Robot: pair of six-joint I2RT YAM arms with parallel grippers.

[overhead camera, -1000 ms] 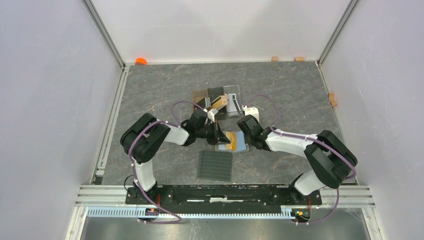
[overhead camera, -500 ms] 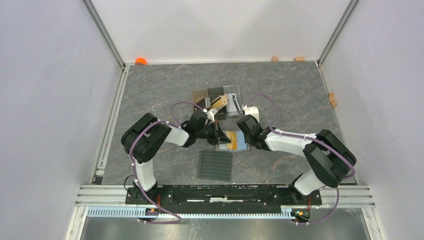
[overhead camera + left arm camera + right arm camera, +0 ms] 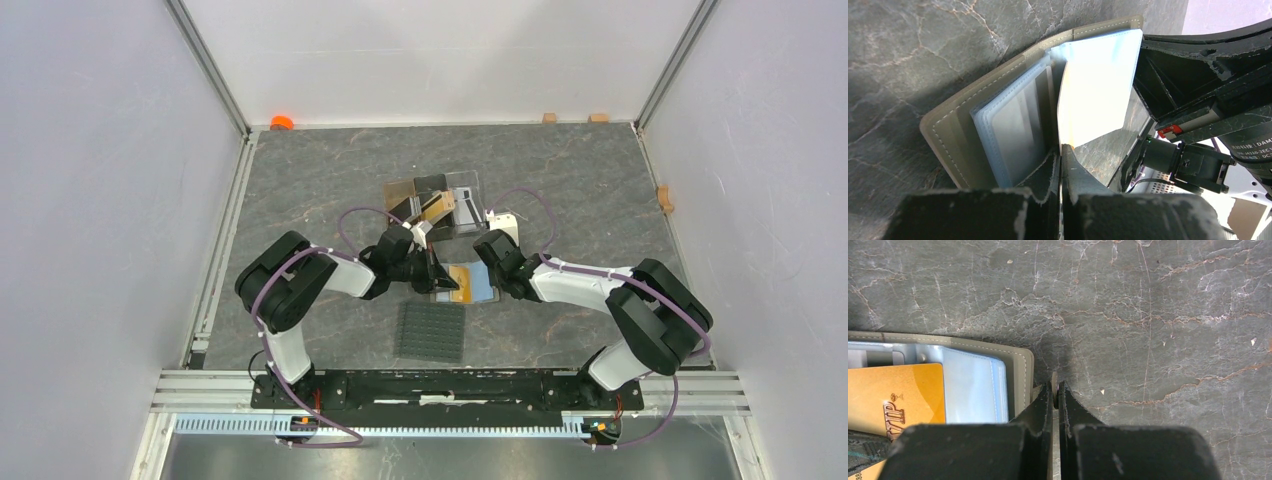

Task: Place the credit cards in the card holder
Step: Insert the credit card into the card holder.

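Note:
The olive card holder (image 3: 484, 292) lies open on the table between my two grippers, its clear bluish pockets facing up (image 3: 1013, 125). A gold-orange credit card (image 3: 895, 395) lies partly inside a pocket. My left gripper (image 3: 1062, 150) is shut on that card's near edge (image 3: 1095, 90), at the holder's left side (image 3: 438, 275). My right gripper (image 3: 1055, 387) is shut on the holder's snap tab (image 3: 1054, 384), pinning its right edge (image 3: 497, 283). A black card (image 3: 432, 183) and another gold-brown card (image 3: 437, 206) stand in the clear stand (image 3: 465, 192) behind.
A dark grey studded mat (image 3: 432, 332) lies just in front of the holder. An orange object (image 3: 282, 122) sits at the back left corner. Small wooden blocks (image 3: 549, 117) line the back edge, and another block (image 3: 664, 198) sits at the right wall.
My left arm has shifted slightly to the left, keeping its grip on the gold card. The right arm and the holder have stayed put.

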